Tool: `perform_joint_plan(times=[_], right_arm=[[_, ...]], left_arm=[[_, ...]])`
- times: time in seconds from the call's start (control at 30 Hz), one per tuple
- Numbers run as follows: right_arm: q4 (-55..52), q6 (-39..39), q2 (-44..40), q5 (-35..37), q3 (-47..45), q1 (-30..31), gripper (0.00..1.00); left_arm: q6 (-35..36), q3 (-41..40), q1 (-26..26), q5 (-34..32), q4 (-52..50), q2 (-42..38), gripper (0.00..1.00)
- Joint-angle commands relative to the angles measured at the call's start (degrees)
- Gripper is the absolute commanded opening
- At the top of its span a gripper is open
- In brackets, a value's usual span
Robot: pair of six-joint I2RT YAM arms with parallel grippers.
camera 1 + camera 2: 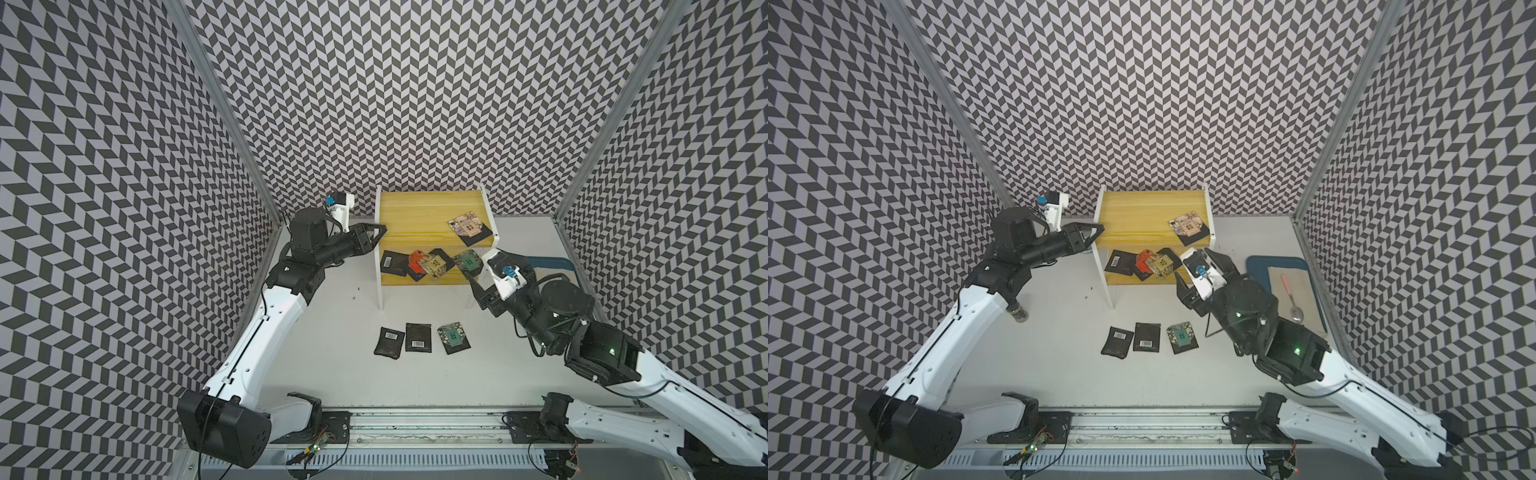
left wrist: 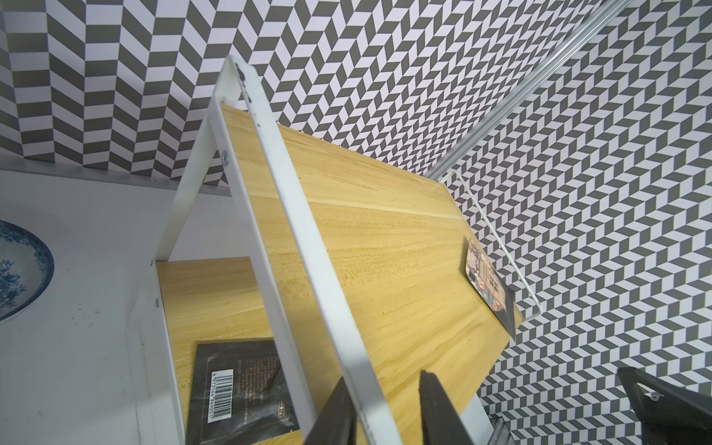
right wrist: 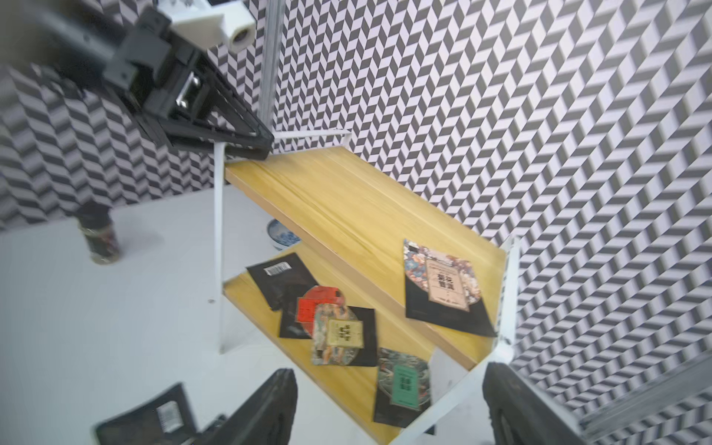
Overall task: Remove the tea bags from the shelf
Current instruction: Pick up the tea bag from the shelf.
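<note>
Nearby, blue tray (image 1: 1254,266), spoon (image 1: 1292,299), jar (image 1: 1018,312), patterned bowl (image 3: 281,235) under shelf (image 1: 1150,216).

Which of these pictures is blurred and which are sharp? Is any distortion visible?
Right wrist view: blurred, the tea bags on the shelf look soft. Left wrist view: sharp, the barcode on the black tea bag is crisp. Both top views: sharp, evenly lit, but the wide lens makes the wall posts lean outward.

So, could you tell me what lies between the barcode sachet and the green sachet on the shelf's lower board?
An orange-red sachet partly overlapped by a tan sachet, clearest in the right wrist view.
</note>
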Motion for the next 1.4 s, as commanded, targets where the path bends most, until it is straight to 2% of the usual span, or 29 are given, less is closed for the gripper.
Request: perform_joint_plan(times=[0.0, 0.07, 0.17, 0.23, 0.4, 0.6, 0.77, 1.1, 1.37], right_arm=[[10.59, -16.82, -0.56, 1.6, -2.78, -1.14, 0.8], [11.74, -19.69, -0.57, 0.63, -3.48, -2.38, 0.8], [13.01, -21.92, -0.96, -4.4, -3.88, -5.44, 0.81], [13.63, -23.35, -0.54, -7.25, -3.65, -8.14, 0.85], [7.69, -20.72, 3.05, -19.28, 2.07, -16.28, 0.85], [1.72, -21.15, 8.35, -24.06, 6.16, -18.3, 0.84], [0.71, -22.3, 10.06, -25.71, 6.76, -19.01, 0.85], [2.38, -23.23, 13.99, -24.15, 7.96, -20.33, 0.86], [3.85, -23.78, 17.17, -23.98, 9.69, -21.09, 0.82]], left_arm=[[1.46, -0.67, 1.14, -1.37, -4.15, 1.22, 0.3], [1.55, -0.68, 1.16, -1.27, -3.99, 1.27, 0.3], [1.46, -0.85, 1.14, -0.93, -3.79, 1.29, 0.3], [1.5, -0.85, 1.14, -0.68, -3.79, 1.34, 0.3], [1.68, -0.77, 1.23, -0.67, -3.97, 1.19, 0.3], [1.37, -1.11, 1.58, -0.65, -3.66, 0.85, 0.3], [1.2, -1.55, 1.67, -0.48, -3.44, 0.76, 0.3], [0.93, -1.8, 1.85, -0.04, -2.83, 1.03, 0.3], [0.67, -2.75, 1.97, 0.39, -2.13, 0.93, 0.3]])
